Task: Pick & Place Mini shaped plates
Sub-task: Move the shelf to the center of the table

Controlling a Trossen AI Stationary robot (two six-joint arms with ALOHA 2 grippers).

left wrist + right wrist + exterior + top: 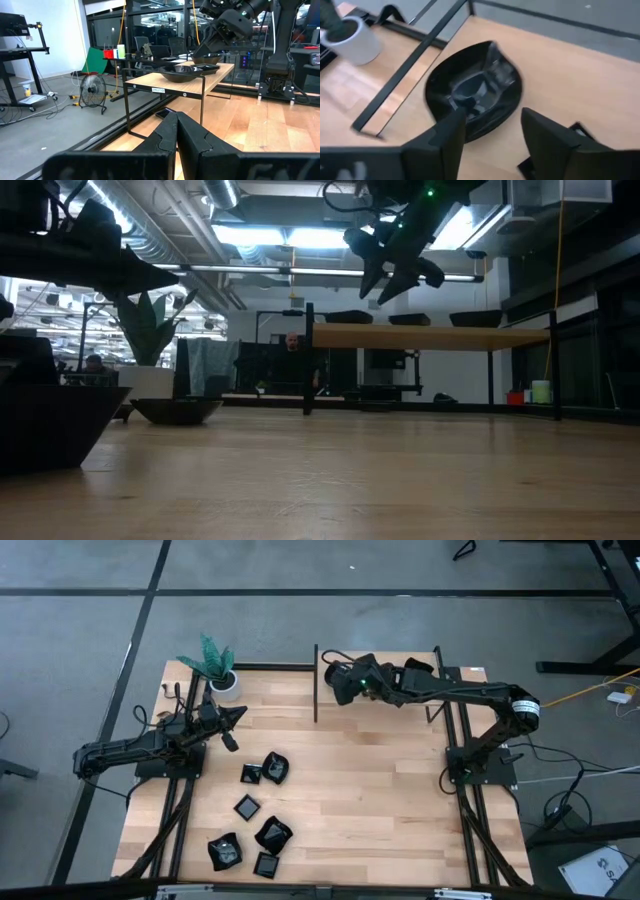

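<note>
Several mini shaped plates, glossy black, lie on the table's front left, among them a leaf-like one (pixel 275 767) and a square one (pixel 247 806). My right gripper (pixel 340 683) hangs over the left end of the raised wooden shelf (pixel 460 673) at the back. Its fingers stand open above a leaf-like black plate (pixel 475 95) that rests on the shelf, free of both fingers. More dark plates (pixel 182 74) sit on that shelf. My left gripper (pixel 232 720) waits shut and empty beside the pot, its closed fingertips (pixel 176 125) pointing toward the shelf.
A white pot with a green plant (pixel 225 683) stands at the back left corner, well to the left of the shelf's black frame post (pixel 316 685). A near plate (pixel 50 420) looms large at the low view's left. A person shows far behind the table.
</note>
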